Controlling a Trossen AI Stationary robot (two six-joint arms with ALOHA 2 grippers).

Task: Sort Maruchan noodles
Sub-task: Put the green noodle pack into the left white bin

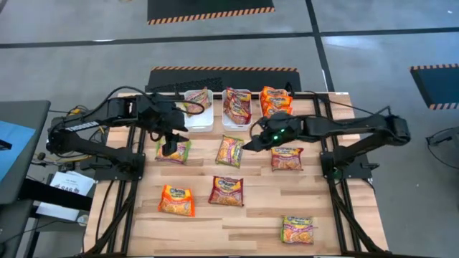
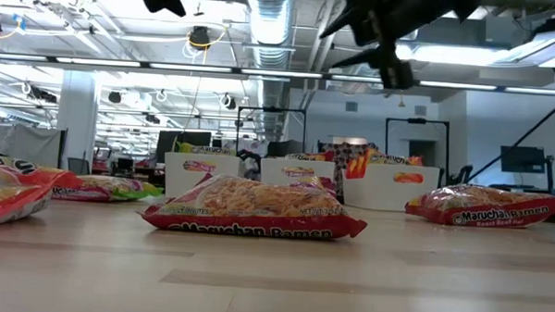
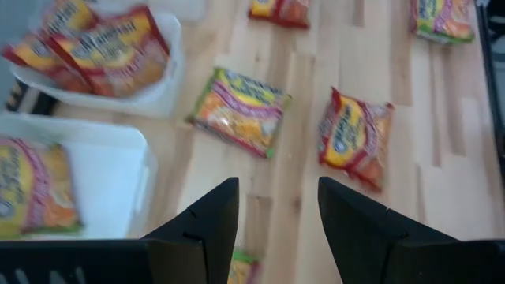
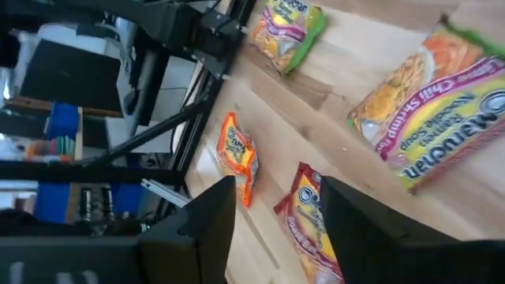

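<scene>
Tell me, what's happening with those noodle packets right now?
Both pincers open, empty: left pincer above a green-trimmed packet, right pincer beside the centre packet. Six packets loose on table. Nothing blocking.

Low view, centre – maroon-trim packet [image 2: 254, 209] front edge reads "Maruchan Ramen". Right side of the same view – red packet [image 2: 487, 206] reads "Maruchan Ramen", smaller line under it looks like "Roast Beef", only partly legible. Right wrist view, right edge of frame – pink-and-green packet [image 4: 439, 110] reads "Maruchan", "Ramen Noodle Soup", "Chili Shrimp". Upper middle of that view – green-trim packet [image 4: 288, 33], print too small to read. Left wrist view packets blurred, logos there unreadable. High view packets too small to read.
</scene>
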